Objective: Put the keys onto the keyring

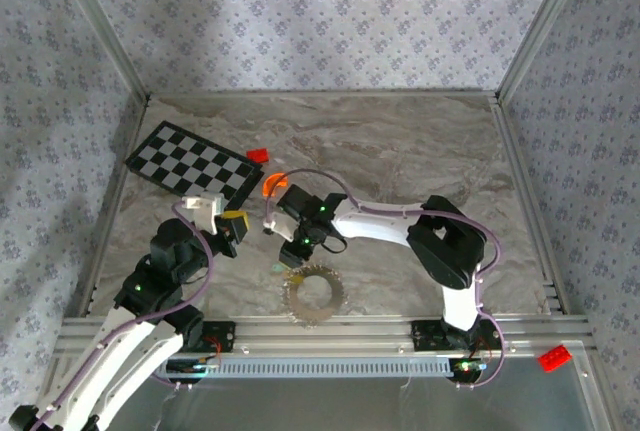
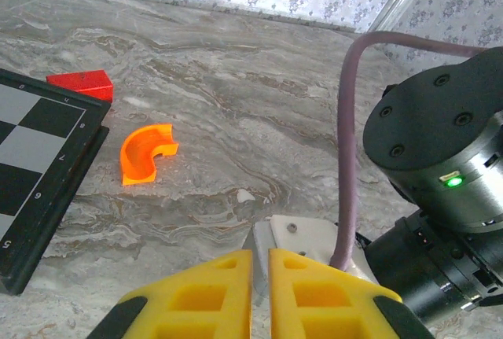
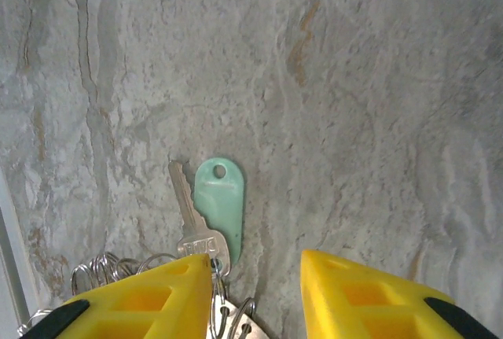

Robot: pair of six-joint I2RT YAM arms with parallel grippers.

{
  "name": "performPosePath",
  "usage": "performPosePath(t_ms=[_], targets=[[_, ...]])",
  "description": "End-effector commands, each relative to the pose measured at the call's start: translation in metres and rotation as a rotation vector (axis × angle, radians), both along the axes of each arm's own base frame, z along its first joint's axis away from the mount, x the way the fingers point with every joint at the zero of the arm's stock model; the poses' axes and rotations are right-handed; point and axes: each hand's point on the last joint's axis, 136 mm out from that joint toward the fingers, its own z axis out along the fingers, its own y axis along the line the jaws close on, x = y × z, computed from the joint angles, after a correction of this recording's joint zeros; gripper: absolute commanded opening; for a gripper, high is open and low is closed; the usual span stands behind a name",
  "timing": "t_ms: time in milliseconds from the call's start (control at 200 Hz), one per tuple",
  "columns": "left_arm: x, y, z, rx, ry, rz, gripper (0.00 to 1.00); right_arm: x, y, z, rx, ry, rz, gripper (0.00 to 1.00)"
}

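Note:
The keys show as a pale green oblong tag [image 3: 220, 205] lying flat on the marble table, with a silver key [image 3: 187, 211] touching its left side. Both sit just ahead of my right gripper [image 3: 255, 296], which hovers open over them, its left finger [image 3: 149, 296] overlapping the key's head. From above, the tag [image 1: 279, 268] lies just off the upper left rim of the keyring [image 1: 314, 294], a silvery ring with a toothed fringe. Wire loops of that fringe [image 3: 98, 268] show beside my left finger. My left gripper [image 2: 261, 280] is shut on nothing, beside the right arm.
An orange curved plastic bit [image 2: 147, 152] and a small red block [image 2: 81, 83] lie near the checkerboard [image 2: 31, 158] at the left. The right arm's black wrist [image 2: 440, 142] and purple cable [image 2: 351, 158] stand close to my left gripper. Another red block [image 1: 554, 357] rests on the front rail.

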Motion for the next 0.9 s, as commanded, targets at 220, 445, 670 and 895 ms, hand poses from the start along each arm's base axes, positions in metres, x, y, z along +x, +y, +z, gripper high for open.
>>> performPosePath(t_ms=[220, 445, 670, 895], targets=[[-0.001, 0.009, 0.011, 0.011, -0.04, 0.03, 0.13, -0.017, 0.011, -0.012, -0.092, 0.015, 0.043, 0.49], [-0.001, 0.021, 0.019, 0.01, -0.079, 0.087, 0.13, -0.017, 0.012, -0.029, -0.193, -0.06, 0.05, 0.53], [-0.002, 0.03, 0.023, 0.024, -0.094, 0.129, 0.13, -0.016, 0.002, -0.045, -0.322, -0.134, 0.063, 0.52], [-0.001, 0.036, 0.024, 0.034, -0.105, 0.155, 0.13, -0.026, -0.001, -0.053, -0.366, -0.141, 0.083, 0.47]])
